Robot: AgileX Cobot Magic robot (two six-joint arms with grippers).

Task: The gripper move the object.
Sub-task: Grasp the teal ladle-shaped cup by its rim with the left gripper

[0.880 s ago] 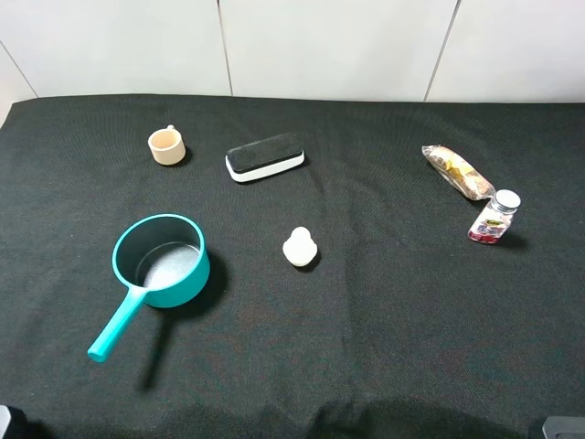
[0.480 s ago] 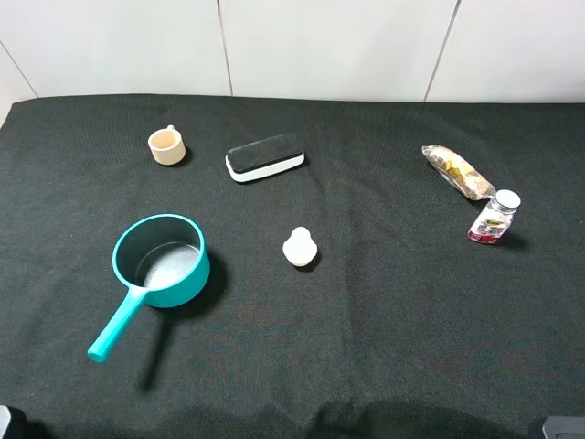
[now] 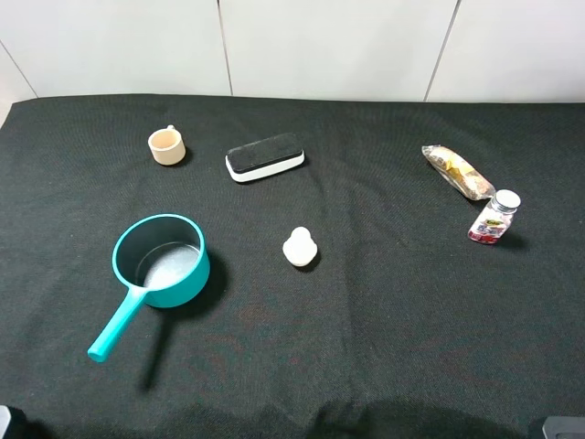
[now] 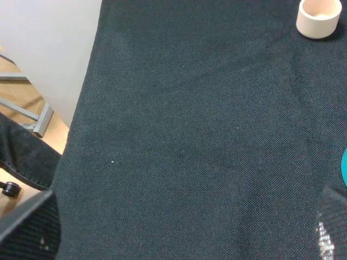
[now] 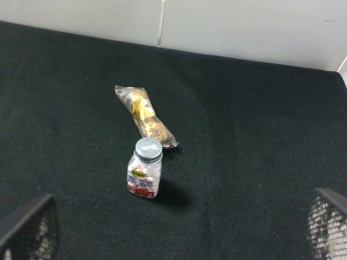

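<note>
The teal saucepan (image 3: 161, 263) stands on the black cloth at the left, its dark grey inside facing up and its long handle (image 3: 115, 326) pointing to the front left. In the left wrist view only a teal sliver of it (image 4: 345, 168) shows at the frame edge. My left gripper (image 4: 179, 233) is open and empty over bare cloth near the table's left edge, apart from the pan. My right gripper (image 5: 176, 227) is open and empty, on the right side of the table. In the exterior high view only small bits of the arms show at the bottom corners.
A small beige cup (image 3: 167, 145) and a black-and-white eraser (image 3: 265, 156) lie at the back left. A white small object (image 3: 299, 247) sits mid-table. A wrapped snack (image 3: 457, 171) and a small bottle (image 3: 494, 218) lie at the right. The table's left edge (image 4: 81, 108) is close to my left gripper.
</note>
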